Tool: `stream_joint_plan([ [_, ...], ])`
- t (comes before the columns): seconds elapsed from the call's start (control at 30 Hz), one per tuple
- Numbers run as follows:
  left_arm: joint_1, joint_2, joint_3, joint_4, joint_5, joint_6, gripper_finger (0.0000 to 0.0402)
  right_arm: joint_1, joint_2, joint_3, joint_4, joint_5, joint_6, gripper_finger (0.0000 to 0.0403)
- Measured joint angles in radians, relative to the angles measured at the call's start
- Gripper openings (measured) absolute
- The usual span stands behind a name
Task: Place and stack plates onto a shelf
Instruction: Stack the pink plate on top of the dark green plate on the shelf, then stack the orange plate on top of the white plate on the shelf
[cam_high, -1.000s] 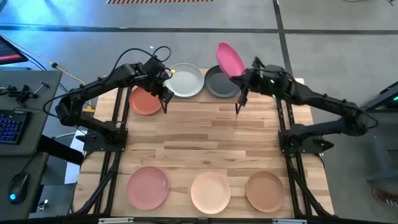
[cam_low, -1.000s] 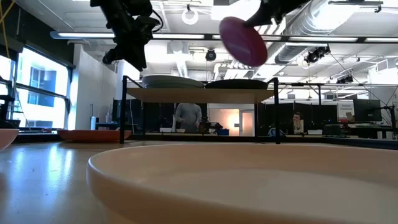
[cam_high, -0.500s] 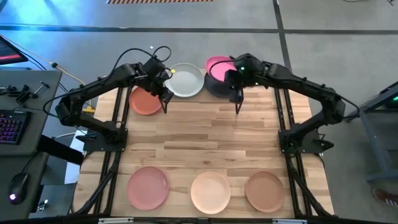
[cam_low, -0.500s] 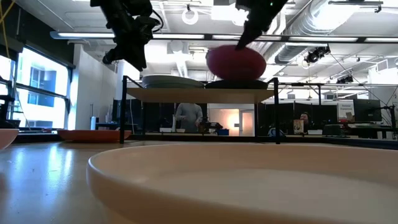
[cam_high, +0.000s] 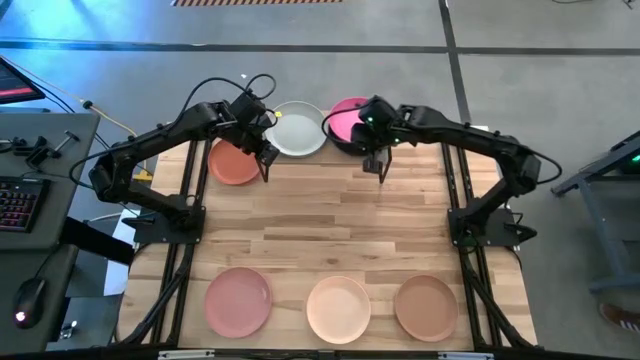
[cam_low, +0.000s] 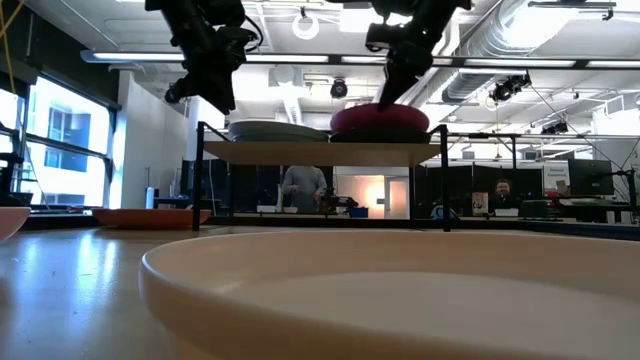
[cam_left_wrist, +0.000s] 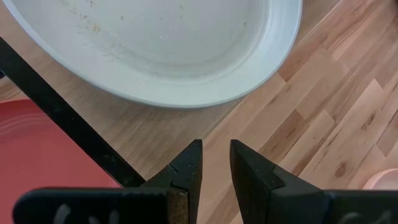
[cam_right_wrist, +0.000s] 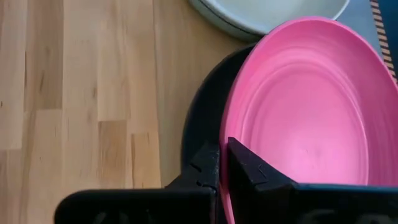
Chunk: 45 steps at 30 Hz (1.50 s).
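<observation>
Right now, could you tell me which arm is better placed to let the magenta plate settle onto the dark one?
Right: its gripper already pinches the magenta plate over the dark plate.

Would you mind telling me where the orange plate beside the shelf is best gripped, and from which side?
Grip the orange plate by its thin raised rim, probably from above on the edge facing the table's middle. It lies flat, partly under the left gripper, so only the rim offers a pinch.

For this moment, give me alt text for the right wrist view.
The right gripper is shut on the rim of the magenta plate, which lies on the dark grey plate. A pale plate's edge shows beyond, on light wood.
</observation>
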Motion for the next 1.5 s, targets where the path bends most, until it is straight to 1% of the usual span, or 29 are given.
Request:
stream_joint_plan([
  [0.5,0.0,0.0,0.0,0.0,0.0,0.0,0.0072,0.01,0.041,0.0,-0.024,0.002,0.0,0.0003],
  [0.6,0.0,0.0,0.0,0.0,-0.001,0.0,0.0072,0.015,0.048,0.0,-0.025,0.002,0.0,0.0017],
  [0.87,0.0,0.0,0.0,0.0,0.0,0.0,0.0072,0.026,0.048,0.0,-0.02,0.002,0.001,0.0083],
  [0.97,0.001,0.0,0.0,0.0,0.0,0.0,0.0072,0.025,0.048,0.0,-0.019,0.002,0.002,0.0095],
  [1.07,0.0,0.0,0.0,-0.012,0.0,0.0,0.0072,0.026,0.047,0.006,-0.026,0.002,0.004,0.0099],
  [1.23,0.001,0.0,0.0,-0.088,-0.002,0.017,0.0072,0.029,0.046,0.077,-0.094,0.004,0.043,0.0099],
  [1.5,0.0,-0.001,-0.001,-0.223,-0.063,0.032,0.0072,0.031,0.045,0.252,-0.268,0.004,0.091,0.0099],
])
